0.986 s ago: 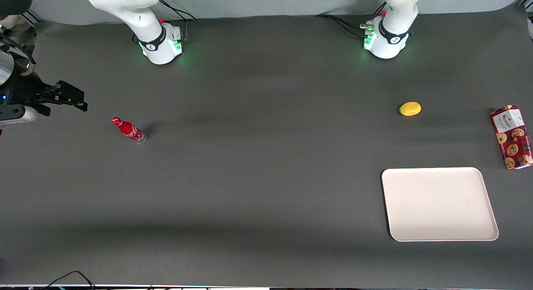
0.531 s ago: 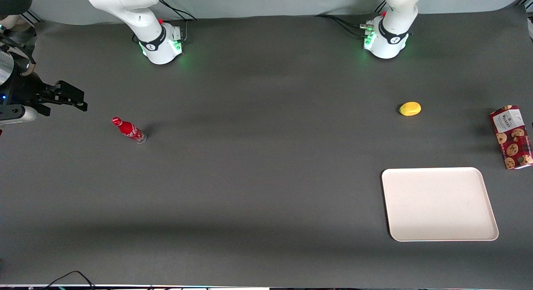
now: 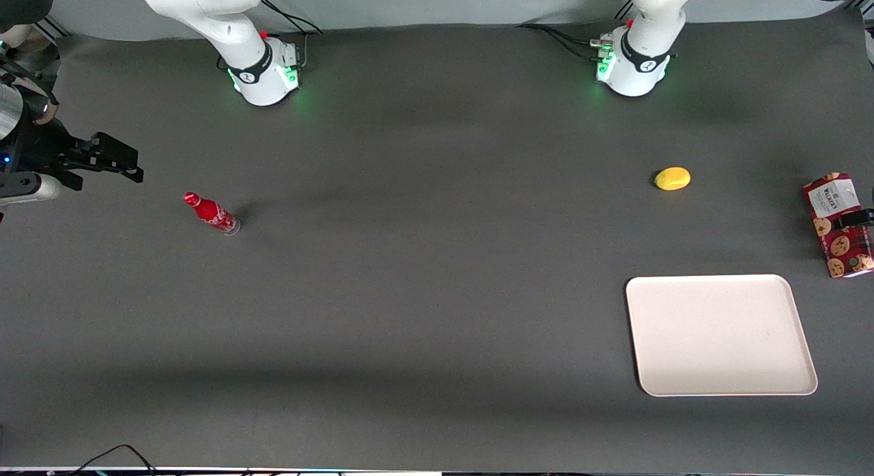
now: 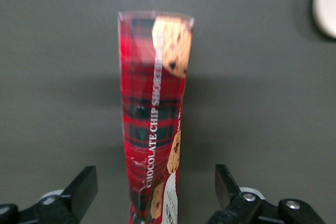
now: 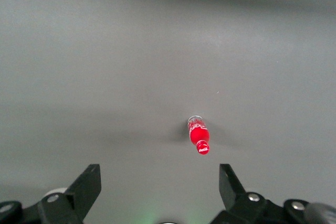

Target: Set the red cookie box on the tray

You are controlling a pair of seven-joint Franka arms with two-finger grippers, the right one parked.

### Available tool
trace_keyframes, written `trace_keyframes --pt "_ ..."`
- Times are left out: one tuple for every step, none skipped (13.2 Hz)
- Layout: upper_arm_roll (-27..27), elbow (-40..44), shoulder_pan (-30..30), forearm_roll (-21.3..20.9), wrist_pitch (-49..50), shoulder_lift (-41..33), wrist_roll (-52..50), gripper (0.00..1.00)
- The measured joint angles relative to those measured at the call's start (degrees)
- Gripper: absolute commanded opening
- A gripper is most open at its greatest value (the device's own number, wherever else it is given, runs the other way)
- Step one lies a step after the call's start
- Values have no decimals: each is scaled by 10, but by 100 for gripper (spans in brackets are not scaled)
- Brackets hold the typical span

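The red cookie box (image 3: 841, 247) lies flat on the dark table at the working arm's end, a little farther from the front camera than the tray (image 3: 720, 336). My left gripper (image 3: 859, 218) hangs over the middle of the box, mostly cut off by the picture's edge. In the left wrist view the gripper (image 4: 156, 182) is open. Its two black fingers (image 4: 84, 182) straddle the red cookie box (image 4: 152, 103) with a gap on each side. The box runs lengthwise away from the wrist. A corner of the cream tray (image 4: 326, 3) shows there too.
A yellow lemon-like fruit (image 3: 672, 178) lies farther from the front camera than the tray. A red soda bottle (image 3: 212, 214) stands toward the parked arm's end. The working arm's white base (image 3: 631, 66) sits at the table's back edge.
A black finger of my left gripper has come into the front view over the cookie box. The box, tray, fruit and bottle have not moved.
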State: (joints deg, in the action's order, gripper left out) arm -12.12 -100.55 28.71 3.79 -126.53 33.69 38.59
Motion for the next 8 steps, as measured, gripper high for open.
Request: trace_keyframes --pt "-5 -14 2 0 -11 0 1 100" --pt "-11 -27 3 4 -26 0 9 100" --pt "-15 -40 4 16 -46 0 20 97" --pt "-17 -52 5 29 -64 0 30 82" --pt "-17 -61 5 36 -73 0 35 56" --pt "-17 -64 5 39 -74 0 37 17" --pt "-17 -63 5 41 -74 0 37 0" --pt "-17 -63 5 41 -74 -1 37 0"
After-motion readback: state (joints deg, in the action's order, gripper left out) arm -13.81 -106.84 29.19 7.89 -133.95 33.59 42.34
